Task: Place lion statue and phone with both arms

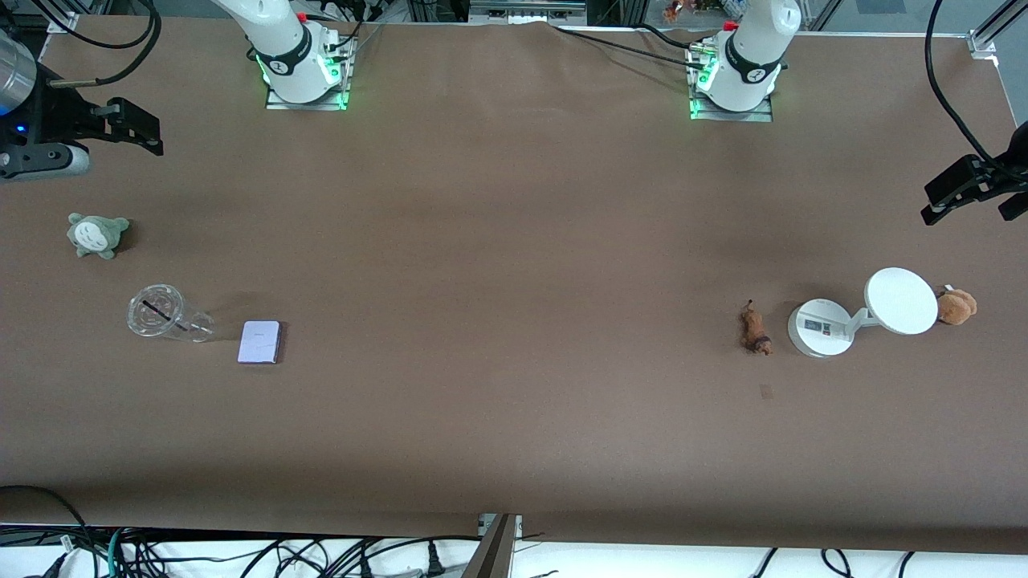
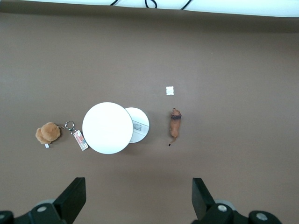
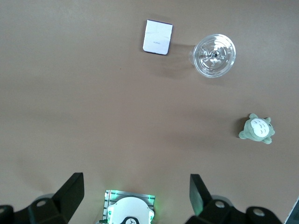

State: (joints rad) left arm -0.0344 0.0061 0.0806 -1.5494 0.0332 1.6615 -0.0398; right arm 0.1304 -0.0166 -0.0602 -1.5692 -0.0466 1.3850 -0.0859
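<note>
The lion statue (image 1: 755, 329), a tiny orange-brown figurine with a dark band, lies on the table toward the left arm's end, beside a white stand; it also shows in the left wrist view (image 2: 175, 126). The phone (image 1: 259, 342), flat and pale lavender, lies toward the right arm's end (image 3: 158, 37). My left gripper (image 1: 968, 209) hangs open and empty, high over the left arm's end of the table (image 2: 138, 193). My right gripper (image 1: 135, 124) is also open and empty, high over the right arm's end (image 3: 135, 189).
A white round-based stand with a disc (image 1: 851, 317) stands beside the lion, with a brown plush keychain (image 1: 956, 306) next to it. A clear cup (image 1: 165, 315) lies beside the phone. A grey-green plush (image 1: 96, 234) sits farther from the camera than the cup.
</note>
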